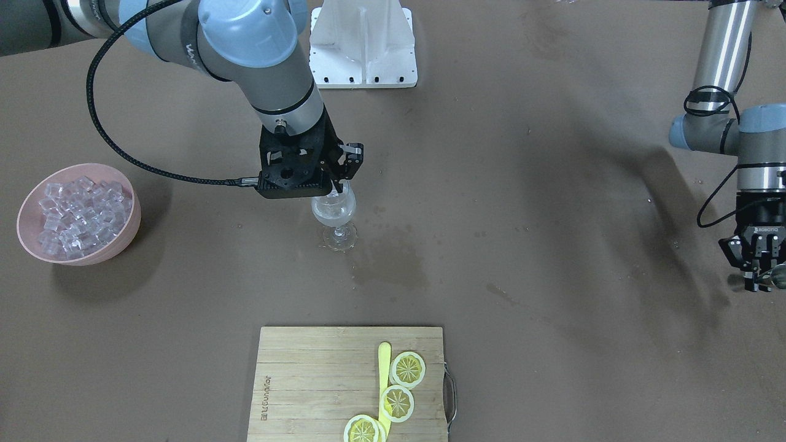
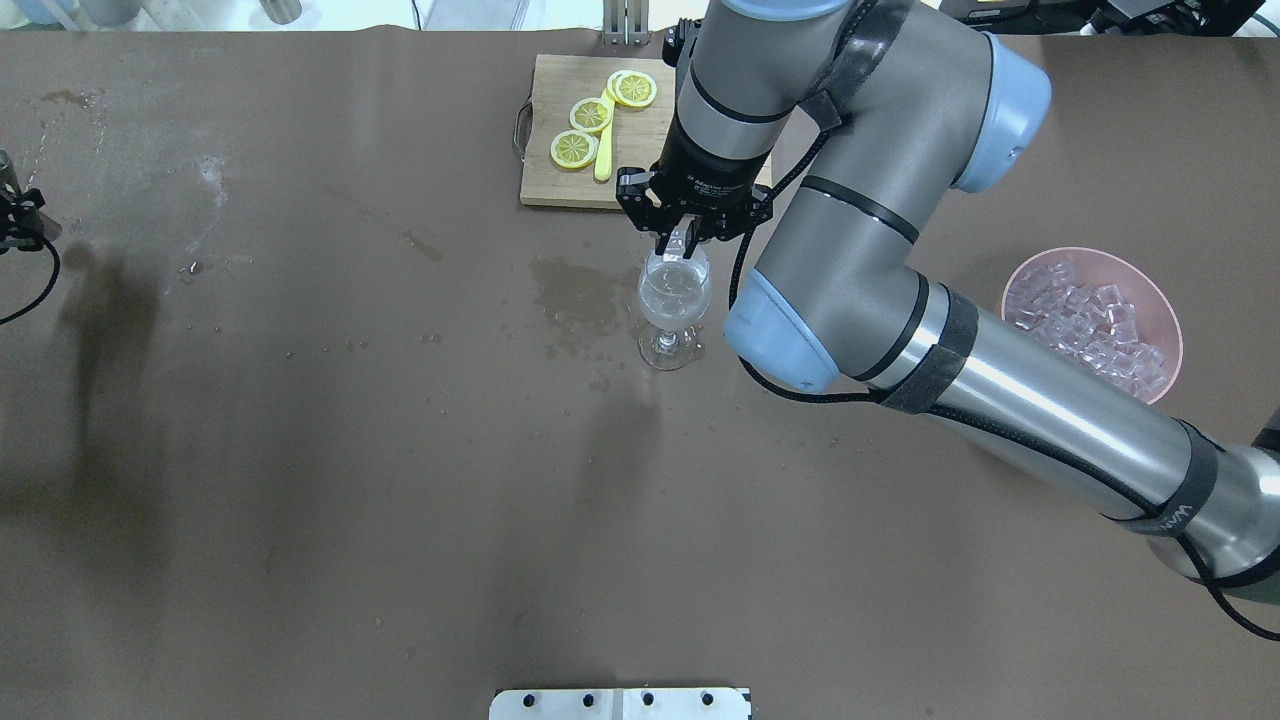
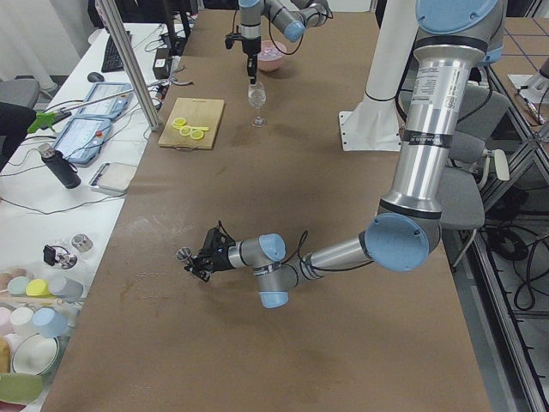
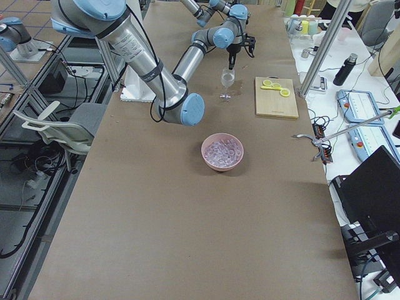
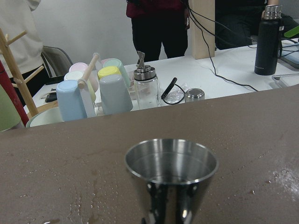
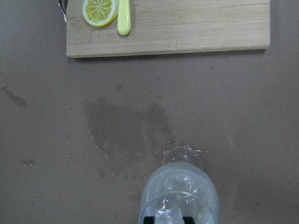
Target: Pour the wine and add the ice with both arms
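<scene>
Pinching an ice cube (image 6: 168, 215), my right end effector (image 2: 682, 238) hangs over the glass (image 2: 673, 300); my left end effector (image 1: 763, 280) clamps a cup (image 5: 171, 172).

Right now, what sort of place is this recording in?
Probably a robotics lab staged as a drinks station: a right arm and left arm at a brown table, a cluttered side bench, plus a wine glass, bowl of ice and lemon slices.

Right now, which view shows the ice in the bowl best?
Exterior front-facing: the ice fills the pink bowl, unobstructed and close. Overhead shows it too, beside the right arm; exterior right shows it small; exterior left barely; wrists: none.
</scene>
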`<state>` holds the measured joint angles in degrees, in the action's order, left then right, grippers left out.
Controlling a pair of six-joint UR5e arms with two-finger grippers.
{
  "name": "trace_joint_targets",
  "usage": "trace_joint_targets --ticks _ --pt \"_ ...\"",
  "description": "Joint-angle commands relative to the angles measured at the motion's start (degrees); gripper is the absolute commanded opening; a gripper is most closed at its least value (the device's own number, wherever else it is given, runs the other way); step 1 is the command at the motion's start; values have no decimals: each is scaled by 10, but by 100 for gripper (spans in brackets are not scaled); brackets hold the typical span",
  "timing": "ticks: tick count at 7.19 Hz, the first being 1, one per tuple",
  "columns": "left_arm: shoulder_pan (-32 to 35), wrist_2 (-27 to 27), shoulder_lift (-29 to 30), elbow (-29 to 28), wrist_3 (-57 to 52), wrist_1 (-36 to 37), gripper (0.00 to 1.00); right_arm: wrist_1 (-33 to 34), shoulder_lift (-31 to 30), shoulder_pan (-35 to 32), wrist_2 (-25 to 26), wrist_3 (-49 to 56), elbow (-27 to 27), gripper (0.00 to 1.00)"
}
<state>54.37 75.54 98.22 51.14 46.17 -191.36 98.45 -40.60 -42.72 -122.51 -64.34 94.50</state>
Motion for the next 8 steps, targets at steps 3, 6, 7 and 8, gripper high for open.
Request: trace_joint_targets --ticks 3,6,7,8 --pt "-30 -29 -18 -5 16 -16 0 1 -4 0 0 -1 9 17" --pt "-43 -50 -23 -5 16 -17 0 2 -10 0 3 -1 15 42" --pt "-43 -50 -23 -5 16 -17 7 2 -11 0 3 -2 15 48" --pt "-43 -49 -23 -4 16 -17 23 2 -11 0 3 -2 16 48"
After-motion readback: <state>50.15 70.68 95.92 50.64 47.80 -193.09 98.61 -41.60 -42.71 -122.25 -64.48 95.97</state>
